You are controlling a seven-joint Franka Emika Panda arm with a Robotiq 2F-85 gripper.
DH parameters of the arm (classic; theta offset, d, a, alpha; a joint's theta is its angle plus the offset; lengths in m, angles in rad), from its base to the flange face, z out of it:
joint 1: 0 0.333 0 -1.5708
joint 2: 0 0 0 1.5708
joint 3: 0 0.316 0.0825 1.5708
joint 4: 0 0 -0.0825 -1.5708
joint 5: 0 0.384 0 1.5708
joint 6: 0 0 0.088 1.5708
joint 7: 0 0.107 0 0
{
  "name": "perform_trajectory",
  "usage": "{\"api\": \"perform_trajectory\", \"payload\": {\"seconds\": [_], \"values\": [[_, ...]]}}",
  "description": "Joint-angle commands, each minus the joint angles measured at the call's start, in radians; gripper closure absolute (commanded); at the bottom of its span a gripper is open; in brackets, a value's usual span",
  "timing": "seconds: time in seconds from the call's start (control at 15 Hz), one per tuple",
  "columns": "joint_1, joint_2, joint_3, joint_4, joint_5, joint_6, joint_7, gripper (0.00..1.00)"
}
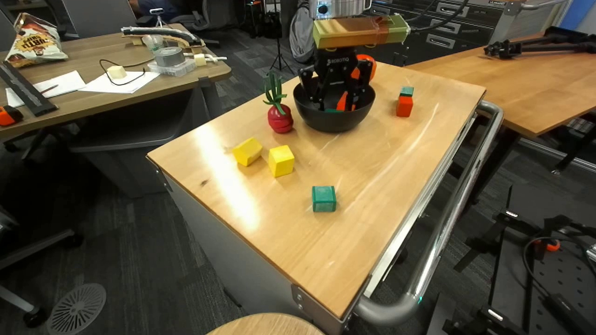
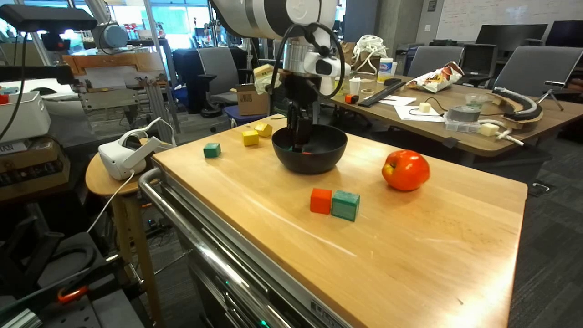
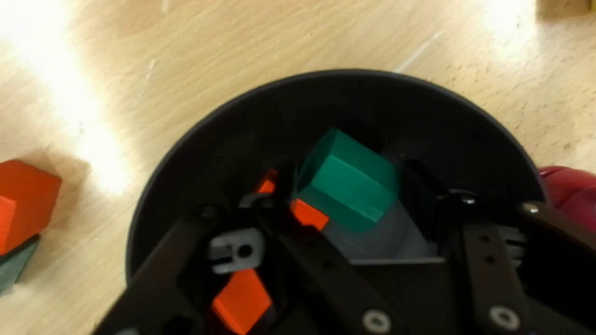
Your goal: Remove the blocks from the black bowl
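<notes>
In an exterior view the black bowl (image 1: 335,123) sits at upper centre, with the gripper (image 1: 336,104) down inside it. In the wrist view, one green block (image 3: 351,181) is in the bowl near mid-frame; the fingers (image 3: 421,184) stand apart, one on each side of it, and whether they press on it I cannot tell. Orange-red patches (image 3: 309,215) show around the finger on the frame's left; how many blocks they belong to is hidden. In an exterior view, five blocks lie on the tabletop (image 1: 372,172): two yellow blocks (image 1: 281,161) left of centre, one green block (image 1: 324,199) just below centre, and another green block (image 1: 407,91) just beside one orange-red block (image 1: 404,107) at upper right. One red radish (image 1: 280,119) stands left of the bowl.
</notes>
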Motion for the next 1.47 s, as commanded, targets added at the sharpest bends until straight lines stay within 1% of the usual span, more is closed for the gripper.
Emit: {"api": "perform_trajectory", "payload": {"seconds": [0.0,0.07,0.13,0.2,0.27,0.47,0.73,1.0,1.13,1.27,1.4], "values": [[0.028,0.081,-0.031,0.070,-0.058,-0.020,0.037,0.28],[0.031,0.093,-0.034,0.077,-0.065,-0.018,0.040,0.31],[0.030,0.104,-0.034,0.087,-0.059,-0.020,0.039,0.36],[0.031,0.112,-0.035,0.096,-0.055,-0.021,0.037,0.56],[0.032,0.116,-0.035,0.105,-0.052,-0.022,0.035,0.56],[0.030,0.113,-0.034,0.125,-0.042,-0.018,0.031,0.78],[0.031,0.099,-0.037,0.131,-0.046,-0.005,0.029,0.80],[0.019,0.053,-0.043,0.132,-0.040,-0.017,0.009,0.80],[-0.010,-0.004,-0.027,0.127,0.026,-0.078,-0.042,0.80],[-0.026,-0.096,-0.019,0.092,0.079,-0.123,-0.099,0.80],[-0.044,-0.186,-0.004,0.070,0.173,-0.199,-0.198,0.80]]}}
